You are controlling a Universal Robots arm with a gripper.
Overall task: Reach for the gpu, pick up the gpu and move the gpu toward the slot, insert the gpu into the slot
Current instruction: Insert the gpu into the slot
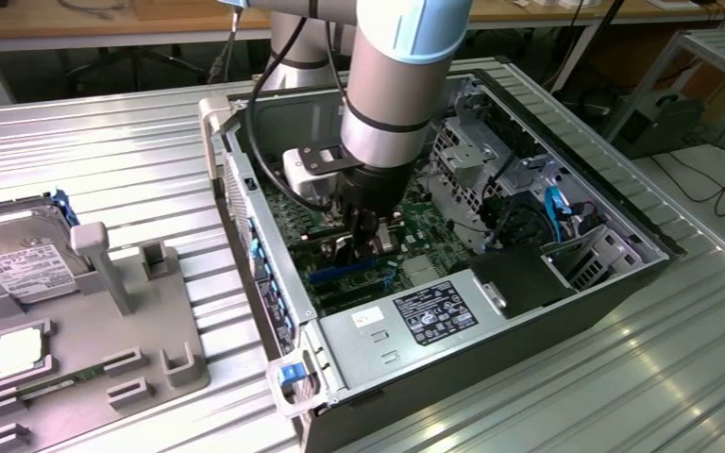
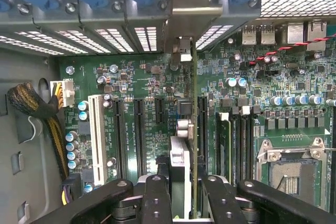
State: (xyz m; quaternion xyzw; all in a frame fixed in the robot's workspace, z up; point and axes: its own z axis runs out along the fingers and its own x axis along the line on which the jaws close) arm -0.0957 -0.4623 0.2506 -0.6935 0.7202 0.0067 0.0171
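My gripper (image 1: 364, 238) is down inside the open computer case, just above the green motherboard (image 1: 432, 231). In the wrist view my gripper (image 2: 188, 199) is shut on the gpu (image 2: 193, 98), seen edge-on as a thin card running away from the fingers (image 2: 157, 198). Its silver end bracket (image 2: 197, 1) sits against the case's rear bracket row. The card stands upright along a long black slot (image 2: 202, 124) on the motherboard (image 2: 131, 77). I cannot tell whether its edge is seated in the slot or just over it.
Parallel black slots (image 2: 140, 135) and a white one (image 2: 97, 135) lie to one side, RAM slots (image 2: 239, 145) and the metal CPU socket (image 2: 294, 174) to the other. A braided cable bundle (image 2: 31, 106) hangs near. Outside the case, a hard drive (image 1: 16, 257) rests on a grey fixture (image 1: 110, 340).
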